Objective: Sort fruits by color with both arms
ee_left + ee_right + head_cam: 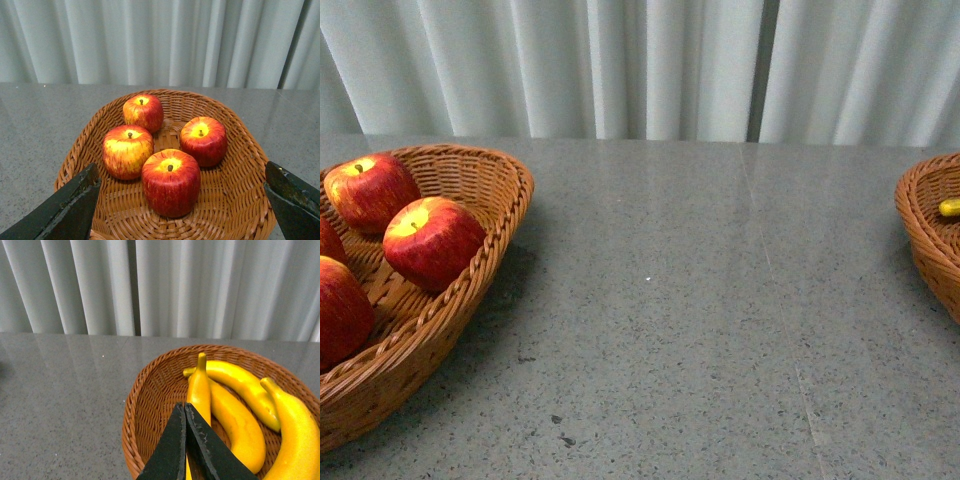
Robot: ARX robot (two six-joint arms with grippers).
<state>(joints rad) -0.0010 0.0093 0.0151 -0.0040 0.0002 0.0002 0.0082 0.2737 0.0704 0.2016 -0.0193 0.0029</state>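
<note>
My left pincer (182, 205) gapes empty over four apples (170, 181) in their basket (235, 200). Right pincer (186, 440) clenched, empty, above bananas (235, 425) lying lengthwise away from it. Worktop (700, 300) between bare; sorting looks done.

The left gripper (182, 205) had two matte black, wedge-shaped fingers (67, 207) with scuffed, greyish edges. The right gripper (185, 412) showed the same tapering black fingers (172, 450), their inner edges worn and speckled pale.
</note>
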